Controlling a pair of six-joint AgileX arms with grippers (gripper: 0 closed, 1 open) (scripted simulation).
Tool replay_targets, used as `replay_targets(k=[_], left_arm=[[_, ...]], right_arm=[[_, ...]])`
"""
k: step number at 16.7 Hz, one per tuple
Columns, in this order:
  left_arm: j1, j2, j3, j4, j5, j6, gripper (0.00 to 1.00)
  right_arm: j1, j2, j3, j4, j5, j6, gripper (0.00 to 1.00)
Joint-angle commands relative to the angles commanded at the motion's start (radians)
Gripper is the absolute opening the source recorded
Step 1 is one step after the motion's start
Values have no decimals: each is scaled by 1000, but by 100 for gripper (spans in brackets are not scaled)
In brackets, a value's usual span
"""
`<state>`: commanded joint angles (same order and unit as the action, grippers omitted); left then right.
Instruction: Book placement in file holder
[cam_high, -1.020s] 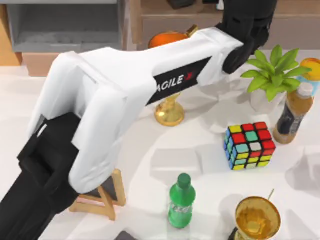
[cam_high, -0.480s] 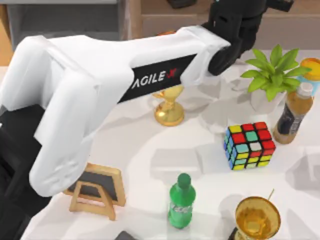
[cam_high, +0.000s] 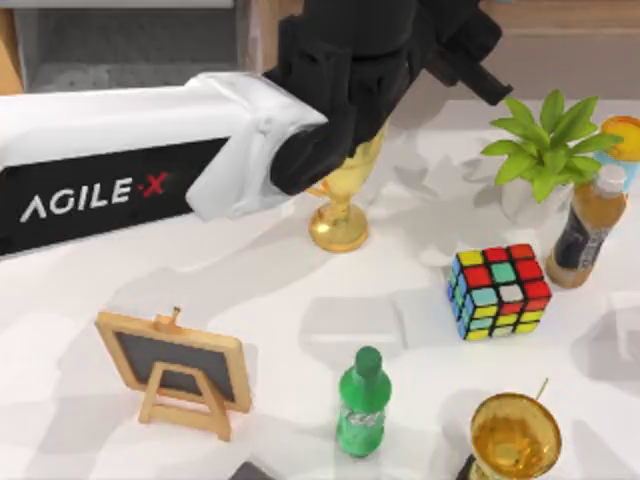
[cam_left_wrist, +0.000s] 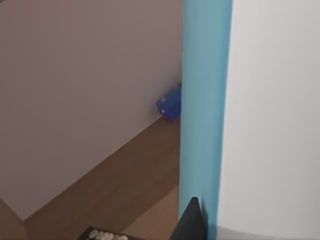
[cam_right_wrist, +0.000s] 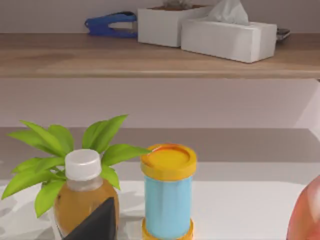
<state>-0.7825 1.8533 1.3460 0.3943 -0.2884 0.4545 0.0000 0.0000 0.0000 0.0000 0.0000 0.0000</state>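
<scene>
The left arm reaches from the worktop's left edge toward the far edge. Its left pincer (cam_high: 430, 45) hangs above the gold trophy (cam_high: 340, 215), just to the right of the file holder (cam_high: 130, 50), which stands at the far left corner. In the left wrist view the book (cam_left_wrist: 205, 100) is very close to the camera. Its teal cover runs straight away from the lens, and one dark finger (cam_left_wrist: 190, 222) is pressed on its near end, so I judge the pincer is closed on the book.

Handling, in my opinion:
- The book is stiff and flat, and prob. light to medium in weight.
- The cover looks smooth, so it may slip or pivot if it is held at one end only.
- A hold across the thickness near the spine, w/ firm squeeze, is best.
- The pages do not crush, so it is not fragile.
- The holder walls are thin, so the book should go in edge-first and w/o knocking the rim.

The right pincer (cam_right_wrist: 95, 225) is idle near the plant (cam_high: 545, 135) at the far right corner. I cannot tell its state.
</scene>
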Motion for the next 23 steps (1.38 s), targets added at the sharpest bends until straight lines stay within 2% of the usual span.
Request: replay_targets(k=[6, 11, 14, 18, 23], left_arm=[[149, -387, -445, 43, 97, 264, 0], [326, -448, -683, 129, 109, 578, 0], [424, -362, -720, 200, 106, 774, 0], [515, -185, -661, 301, 107, 980, 0], [550, -87, -603, 353, 111, 1072, 0]], right_arm=[[0, 0, 0, 0, 0, 0, 100], [0, 0, 0, 0, 0, 0, 100], [0, 0, 0, 0, 0, 0, 100], [0, 0, 0, 0, 0, 0, 100], [0, 0, 0, 0, 0, 0, 100]])
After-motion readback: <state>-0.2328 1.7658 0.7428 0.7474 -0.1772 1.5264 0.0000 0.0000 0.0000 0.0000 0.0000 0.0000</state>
